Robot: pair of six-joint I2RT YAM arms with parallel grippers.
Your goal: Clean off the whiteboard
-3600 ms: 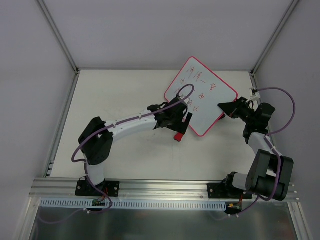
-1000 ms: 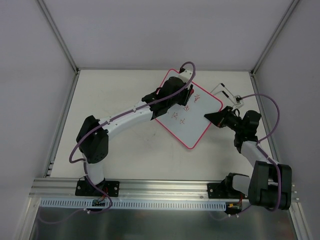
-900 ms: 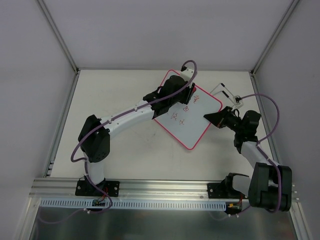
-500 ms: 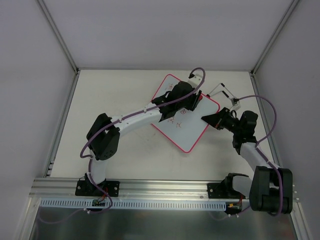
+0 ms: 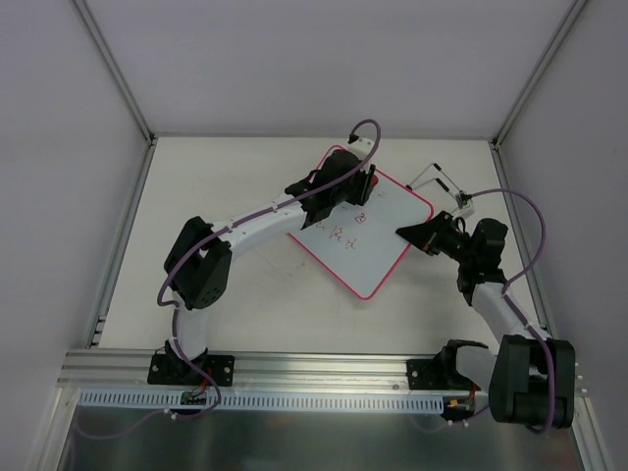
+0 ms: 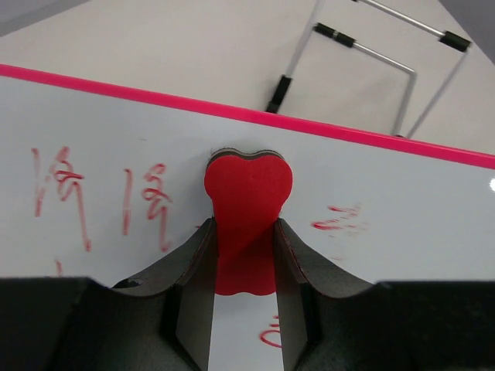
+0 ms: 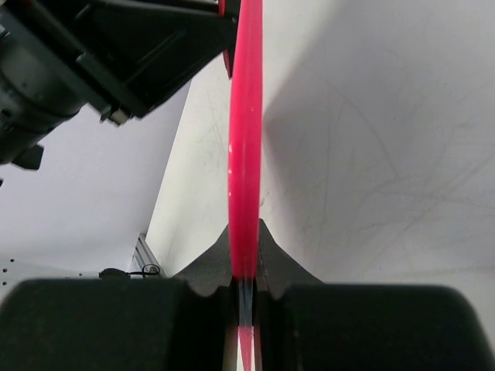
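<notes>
1. The red writing on the whiteboard is done by hand, and I cannot read the marks. More red marks sit just to the right of the left end effector in the left wrist view. I see no brand names or labels.
2. The left arm goes up from its base, bends at the elbow, and reaches far out to the right over the board. Its wrist points down at the board's far corner.
3. The left end effector is closed tight on a small red eraser. The eraser pokes out past the fingertips, and its flat face is pressed on the white surface.
4. The pink edge of the board runs just beyond the eraser. A thin wire stand lies on the counter past that edge.
5. The right arm goes up from its base and bends left, low over the counter.
6. The right end effector is squeezed shut on the board's pink frame, which sits edge-on between its two fingers.
7. The whiteboard lies between the two end effectors, turned like a diamond. It is under the left one and just left of the right one.
</notes>
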